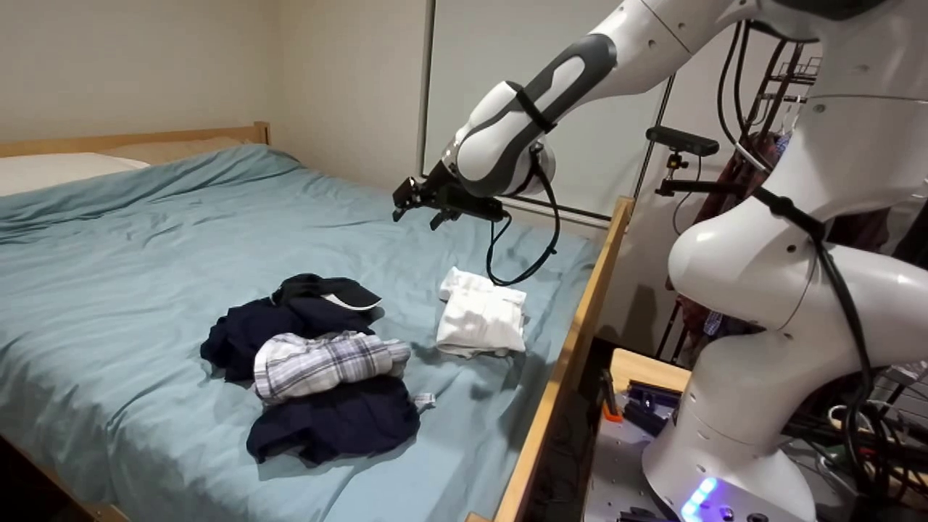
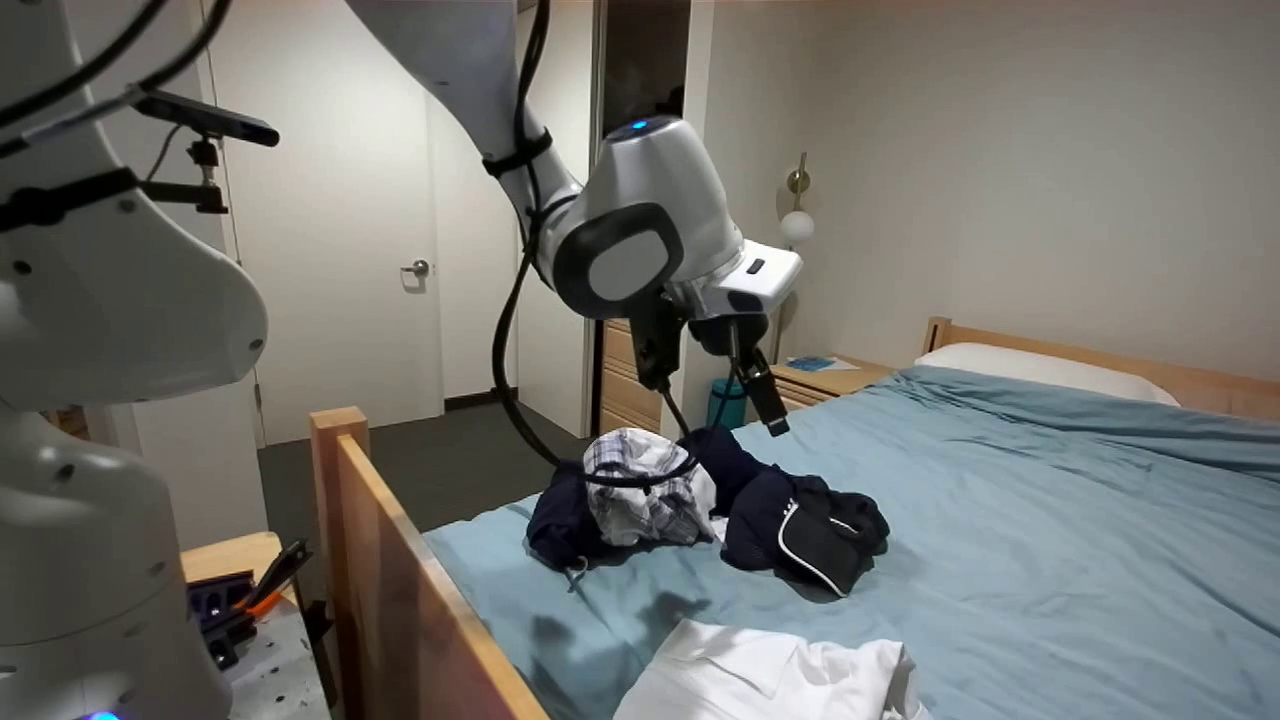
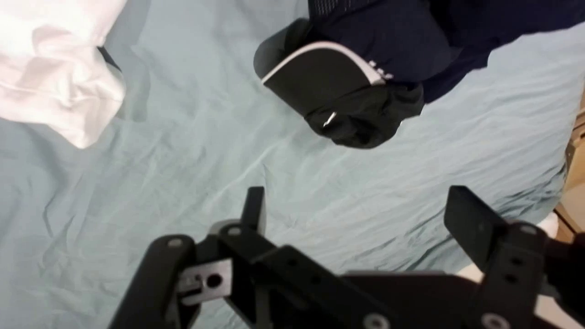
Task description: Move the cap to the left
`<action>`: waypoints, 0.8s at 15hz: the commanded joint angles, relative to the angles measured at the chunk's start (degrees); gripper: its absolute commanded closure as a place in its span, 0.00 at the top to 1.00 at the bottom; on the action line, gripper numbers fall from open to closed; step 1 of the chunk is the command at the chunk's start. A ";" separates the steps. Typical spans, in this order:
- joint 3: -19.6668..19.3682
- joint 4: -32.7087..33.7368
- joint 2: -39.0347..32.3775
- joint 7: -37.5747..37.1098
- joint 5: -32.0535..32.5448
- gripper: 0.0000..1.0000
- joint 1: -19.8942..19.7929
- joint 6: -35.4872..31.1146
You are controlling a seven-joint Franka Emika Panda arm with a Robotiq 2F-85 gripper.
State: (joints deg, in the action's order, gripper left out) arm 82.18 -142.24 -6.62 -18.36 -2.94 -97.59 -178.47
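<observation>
In an exterior view, on the blue bedsheet, crumpled navy clothes lie on both sides of a plaid garment. The black cap with white edging rests against the navy clothes. My gripper hangs above the bedsheet, clear of the cap, its fingers spread well apart. Farther right lies a folded white cloth, then the wooden bed rail.

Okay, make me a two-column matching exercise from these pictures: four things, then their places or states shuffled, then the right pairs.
1. cap
2. white cloth
3. plaid cloth
4. gripper

A. between two navy bundles
B. open, holding nothing
C. dark with a pale edging
D. lying apart from the navy bundles

Pairs: 1-C; 2-D; 3-A; 4-B
</observation>
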 commanded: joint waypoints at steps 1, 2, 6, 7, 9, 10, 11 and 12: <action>6.20 7.67 -6.29 4.93 1.39 1.00 -5.85 15.69; 7.87 8.80 -5.58 4.71 1.06 1.00 -7.34 20.54; 16.07 14.70 -7.03 3.86 1.84 1.00 -15.06 40.42; 18.61 16.49 -8.55 4.45 2.69 1.00 -17.09 45.26; 23.58 18.86 -10.64 3.98 5.03 1.00 -20.78 54.78; 25.42 19.50 -10.89 2.99 5.96 1.00 -22.09 59.60; 27.30 20.95 -11.74 3.05 7.14 1.00 -23.48 64.52; 20.83 19.72 -9.73 1.37 6.95 1.00 -17.24 57.91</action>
State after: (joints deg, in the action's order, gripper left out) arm 105.66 -122.56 -14.37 -15.30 1.62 -117.92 -120.30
